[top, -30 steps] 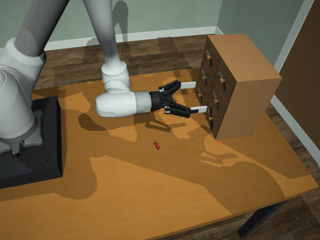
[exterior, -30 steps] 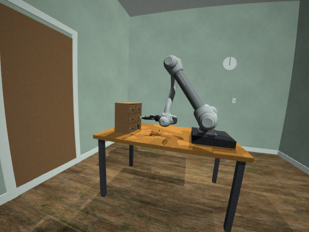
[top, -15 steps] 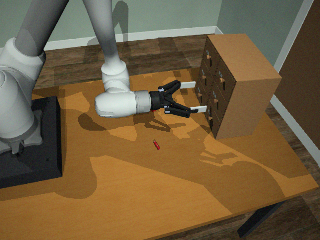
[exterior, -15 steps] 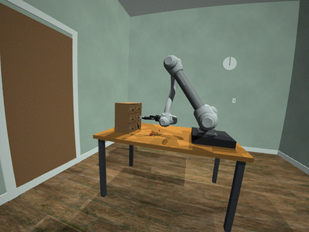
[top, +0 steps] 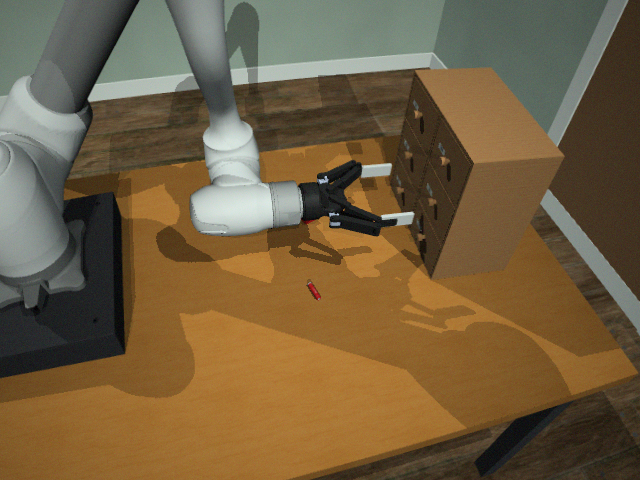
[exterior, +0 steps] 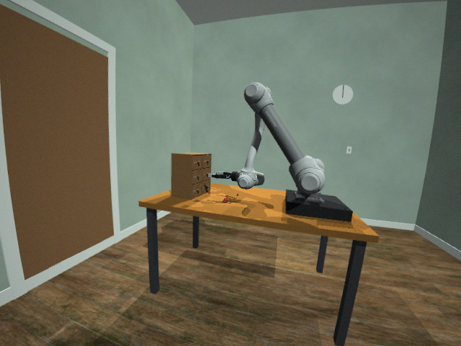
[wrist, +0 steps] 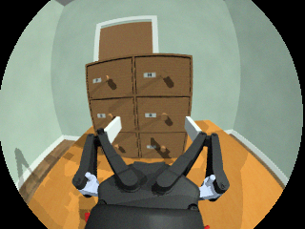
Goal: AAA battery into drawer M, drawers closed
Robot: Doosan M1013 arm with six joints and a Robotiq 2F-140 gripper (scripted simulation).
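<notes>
Six drawers of the chest [top: 496, 206] [exterior: 181, 174] [wrist: 139, 105] all look pushed in, gripper [top: 397, 194] [exterior: 210, 174] [wrist: 152, 122] spread wide with nothing held, level just before their fronts, red battery [top: 313, 290] lying on the table [top: 289, 392] [exterior: 260, 219] [wrist: 238, 191], well apart from the chest

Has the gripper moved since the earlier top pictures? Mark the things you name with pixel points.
No visible move: in the top view, the gripper [top: 387, 194] [exterior: 210, 174] [wrist: 152, 122] keeps its place before the chest [top: 496, 217] [exterior: 181, 174] [wrist: 164, 107].
</notes>
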